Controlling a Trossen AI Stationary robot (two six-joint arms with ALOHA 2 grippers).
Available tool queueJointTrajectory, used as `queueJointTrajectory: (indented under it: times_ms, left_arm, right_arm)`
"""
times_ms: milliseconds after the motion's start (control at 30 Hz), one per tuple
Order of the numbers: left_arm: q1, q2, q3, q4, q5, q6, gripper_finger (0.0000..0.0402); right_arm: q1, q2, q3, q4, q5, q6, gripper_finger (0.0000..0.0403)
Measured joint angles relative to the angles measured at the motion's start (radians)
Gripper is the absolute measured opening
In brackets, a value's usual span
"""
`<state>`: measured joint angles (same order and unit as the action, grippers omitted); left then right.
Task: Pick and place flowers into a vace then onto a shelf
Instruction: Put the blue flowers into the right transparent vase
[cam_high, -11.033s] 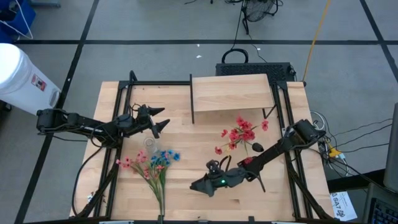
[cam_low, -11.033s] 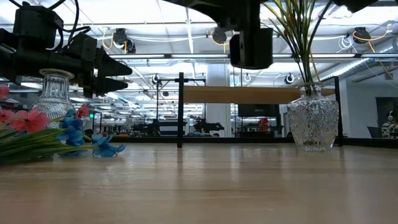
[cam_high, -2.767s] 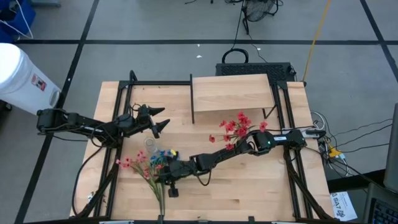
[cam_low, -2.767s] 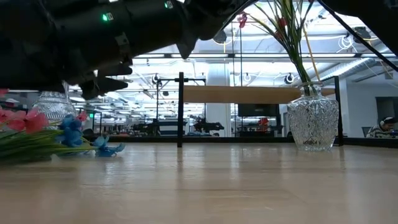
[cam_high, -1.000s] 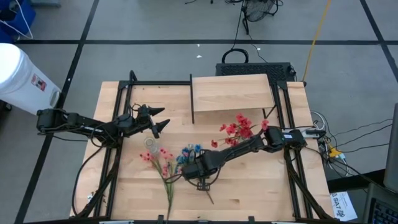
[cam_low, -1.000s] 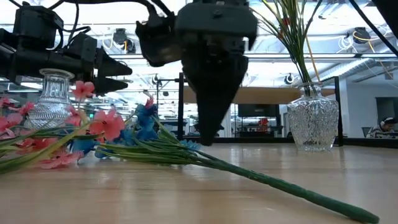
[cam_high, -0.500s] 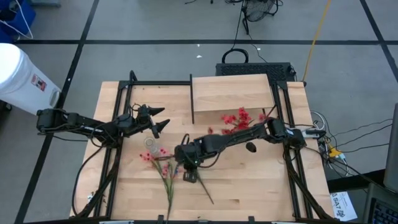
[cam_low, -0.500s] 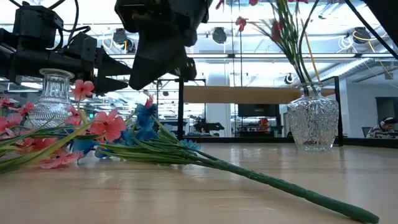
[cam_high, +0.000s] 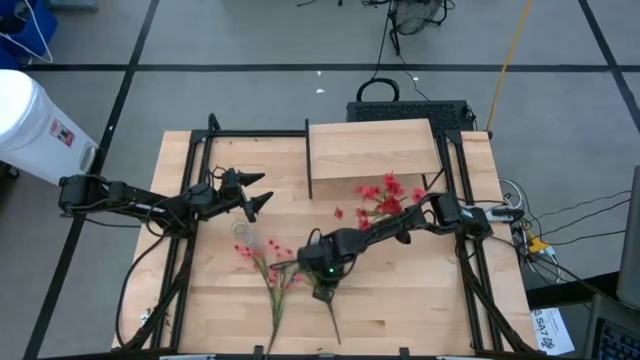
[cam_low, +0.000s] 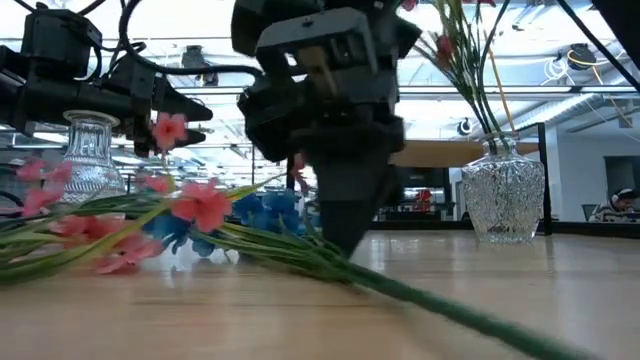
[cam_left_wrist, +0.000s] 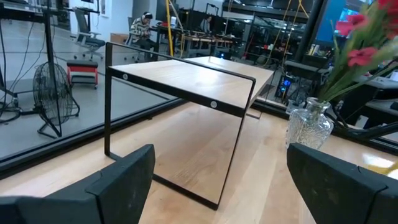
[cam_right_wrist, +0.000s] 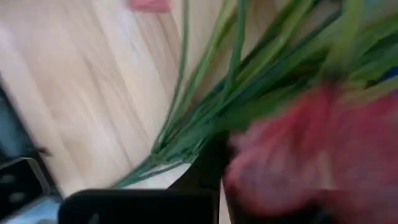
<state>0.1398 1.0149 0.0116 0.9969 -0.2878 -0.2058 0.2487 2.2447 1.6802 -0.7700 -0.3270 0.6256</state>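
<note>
Pale wood with a fine straight grain makes up the table (cam_high: 400, 290), and the smaller shelf (cam_high: 374, 148) at its far edge is the same light board on thin black metal legs. On the table's middle lies a spray of flowers (cam_low: 200, 215): thin green stems fanning into small pink, red and bright blue blossoms. The right arm reaches from the right side across the table, bent low, and the right gripper (cam_high: 325, 287) points straight down with its dark tapered fingers closed on the stems, tip at the tabletop in the low view. A cut-glass vase (cam_low: 503, 195), round-bodied and faceted, stands nearer the shelf and already holds red flowers (cam_high: 382, 197) on long stems. A second, smaller clear vase (cam_low: 85, 150) with a fluted neck stands by the left arm. The left gripper (cam_high: 252, 195) hangs level above the table's left part, its 2 fingers spread wide and holding nothing. A white drum (cam_high: 35, 125) off the table's left corner carries a small label too small to read.
</note>
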Motion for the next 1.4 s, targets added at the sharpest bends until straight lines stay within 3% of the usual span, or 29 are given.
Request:
queueJointTrajectory:
  times_ms: [133,300,400,733,900,1200,1400]
  left_arm:
    - [0.0,0.0,0.0,0.0,0.0,0.0,0.0365]
    - [0.0,0.0,0.0,0.001,0.0,0.0,0.0365]
    - [0.0,0.0,0.0,0.0,0.0,0.0,0.0365]
    - [0.0,0.0,0.0,0.0,0.0,0.0,0.0365]
    - [0.0,0.0,0.0,0.0,0.0,0.0,0.0365]
    - [0.0,0.0,0.0,0.0,0.0,0.0,0.0365]
    - [0.0,0.0,0.0,0.0,0.0,0.0,0.0365]
  right_arm:
    - [0.029,-0.04,-0.001,-0.091,0.102,0.005,0.0]
    - [0.044,-0.114,-0.008,-0.176,0.365,-0.024,0.0]
    - [0.039,-0.167,-0.008,-0.256,0.446,0.027,0.0]
    - [0.078,-0.24,-0.006,-0.091,0.434,0.185,0.0012]
    - [0.082,-0.234,-0.008,-0.094,0.425,0.275,0.007]
    - [0.08,-0.233,-0.163,0.079,0.399,0.343,0.0247]
    - [0.073,-0.233,-0.252,0.197,0.377,0.361,0.0294]
